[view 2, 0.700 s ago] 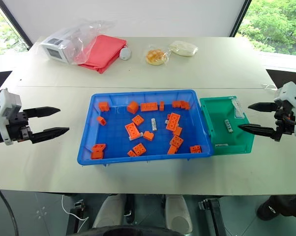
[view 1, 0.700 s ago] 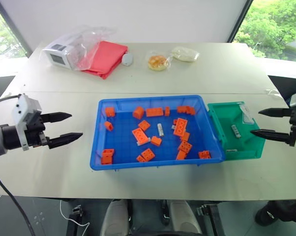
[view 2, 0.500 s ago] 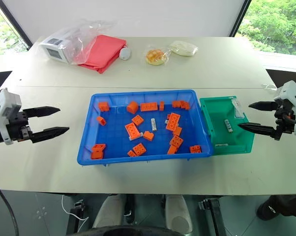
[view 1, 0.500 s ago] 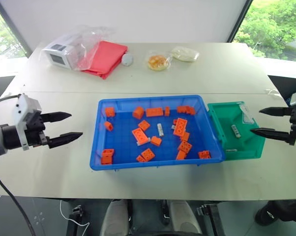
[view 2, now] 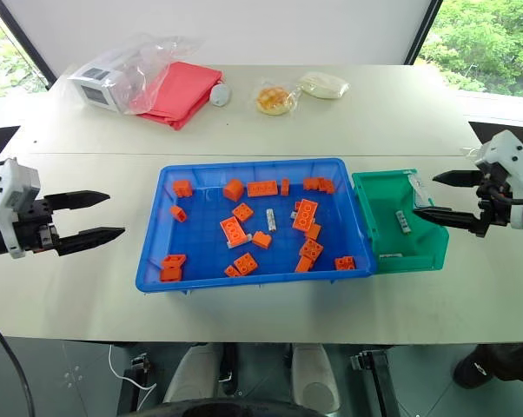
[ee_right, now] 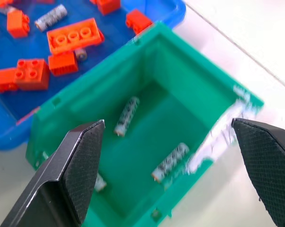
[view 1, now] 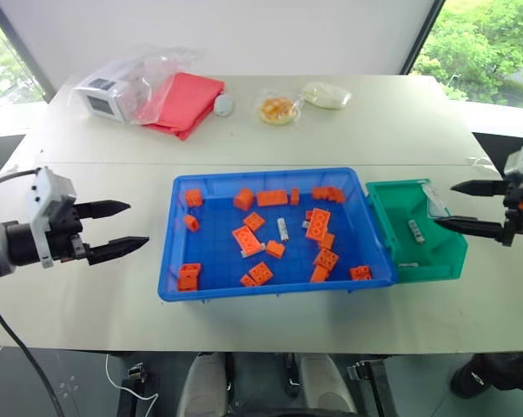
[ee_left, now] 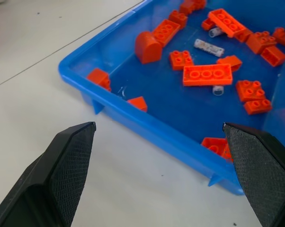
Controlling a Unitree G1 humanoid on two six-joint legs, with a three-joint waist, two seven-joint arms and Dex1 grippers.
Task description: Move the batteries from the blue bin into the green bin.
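On the table (view 1: pixel 270 321), the left end effector (view 1: pixel 121 229) is waiting open and empty beside the blue bin (view 1: pixel 244 289), where batteries (view 1: pixel 283 229) are lying among orange bricks (view 1: pixel 319 224). The right end effector (view 2: pixel 442 197), wide open and empty, is shifting inward over the green bin (view 2: pixel 413 256), setting off toward the blue bin.

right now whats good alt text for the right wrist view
Open right gripper hovers above the green bin, which holds three silver batteries. Beside it, the blue bin holds orange bricks and another battery.
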